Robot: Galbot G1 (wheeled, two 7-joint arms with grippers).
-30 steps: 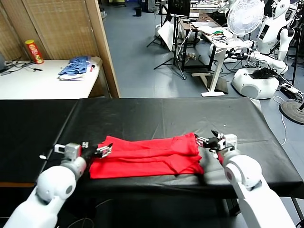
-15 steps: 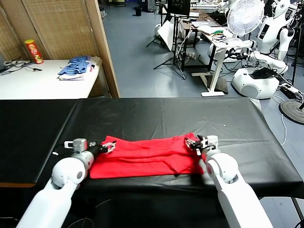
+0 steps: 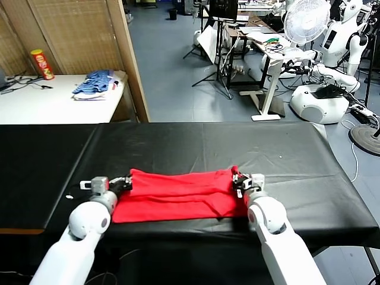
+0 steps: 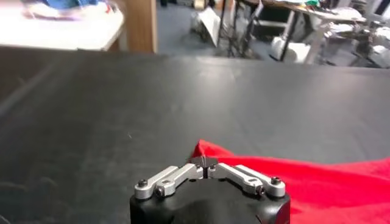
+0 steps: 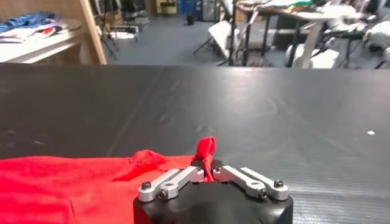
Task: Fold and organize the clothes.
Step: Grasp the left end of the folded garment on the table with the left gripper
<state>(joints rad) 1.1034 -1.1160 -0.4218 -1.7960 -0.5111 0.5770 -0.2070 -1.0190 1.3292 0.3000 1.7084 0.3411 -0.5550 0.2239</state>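
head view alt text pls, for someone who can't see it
A folded red T-shirt lies on a black table, pinched at its far corners by the left claw and the right claw, both shut. Behind is a workshop with a fan.

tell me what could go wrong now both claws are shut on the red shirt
1. The right claw pinches only a small bunched tuft of the red T-shirt, so it may slip out when lifted.
2. The left claw holds just the corner tip; uneven pulls could skew the fold.
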